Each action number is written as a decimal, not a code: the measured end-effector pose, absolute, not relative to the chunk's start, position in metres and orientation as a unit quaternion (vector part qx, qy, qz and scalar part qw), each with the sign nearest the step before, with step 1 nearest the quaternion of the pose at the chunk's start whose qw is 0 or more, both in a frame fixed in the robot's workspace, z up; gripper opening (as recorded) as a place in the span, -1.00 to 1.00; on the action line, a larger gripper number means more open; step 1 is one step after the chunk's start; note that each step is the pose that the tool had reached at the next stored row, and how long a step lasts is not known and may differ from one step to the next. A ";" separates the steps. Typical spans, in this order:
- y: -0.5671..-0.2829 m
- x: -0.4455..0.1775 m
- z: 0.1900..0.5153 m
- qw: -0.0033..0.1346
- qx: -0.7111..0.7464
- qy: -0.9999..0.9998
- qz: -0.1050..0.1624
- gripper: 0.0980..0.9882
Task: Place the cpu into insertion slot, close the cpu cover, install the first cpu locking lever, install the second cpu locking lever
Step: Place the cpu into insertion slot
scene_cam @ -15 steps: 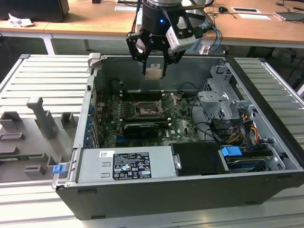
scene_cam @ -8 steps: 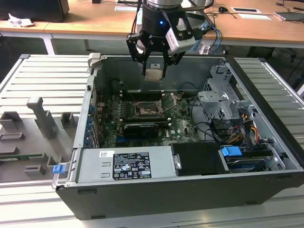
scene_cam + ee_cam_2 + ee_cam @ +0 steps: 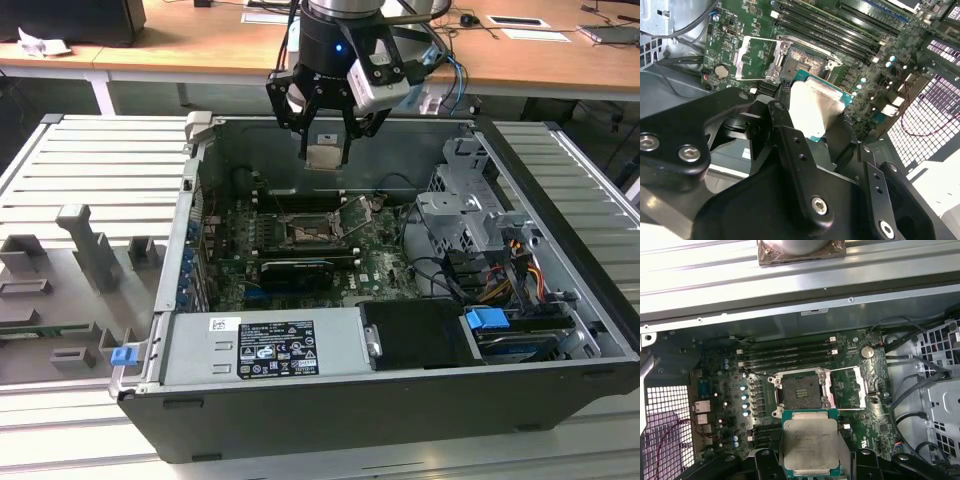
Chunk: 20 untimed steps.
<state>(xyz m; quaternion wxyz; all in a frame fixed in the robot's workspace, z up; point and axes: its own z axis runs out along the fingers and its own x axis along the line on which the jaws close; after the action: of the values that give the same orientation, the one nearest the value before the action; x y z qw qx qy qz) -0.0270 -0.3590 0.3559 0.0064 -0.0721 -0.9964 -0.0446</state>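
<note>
Cpu (image 3: 809,445), flat square with silvery top, is clamped between black jaws above the recessed insertion slot (image 3: 801,391).

Exterior view: even overhead room light, case (image 3: 420,140) interior shadowed, darkest toward 9 o'clock. Second wrist view: perforated grille (image 3: 935,115) blown out pinkish-white, cpu (image 3: 815,107) lid glaring. First wrist view: ribbed table (image 3: 790,275) washed out.

The wrist (image 3: 330,35) is a glossy black cylinder with a small blue light (image 3: 339,46) glowing on it. A pale grey box (image 3: 382,82) is bolted to its side, and blue and black cables (image 3: 455,75) trail off beside it. The tool (image 3: 325,150) is matte black, built of jointed links (image 3: 790,150) pinned with silver screws (image 3: 819,205).
</note>
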 end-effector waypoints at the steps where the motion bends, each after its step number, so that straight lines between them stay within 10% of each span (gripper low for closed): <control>1: -0.359 -0.027 0.356 0.006 -0.074 -0.996 -0.045 -0.03; 20: -0.359 -0.027 0.355 0.004 -0.135 -0.990 -0.045 -0.03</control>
<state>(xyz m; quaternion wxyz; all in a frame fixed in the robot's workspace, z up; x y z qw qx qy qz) -0.0270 -0.3590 0.3553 0.0036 -0.1346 -0.9899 -0.0449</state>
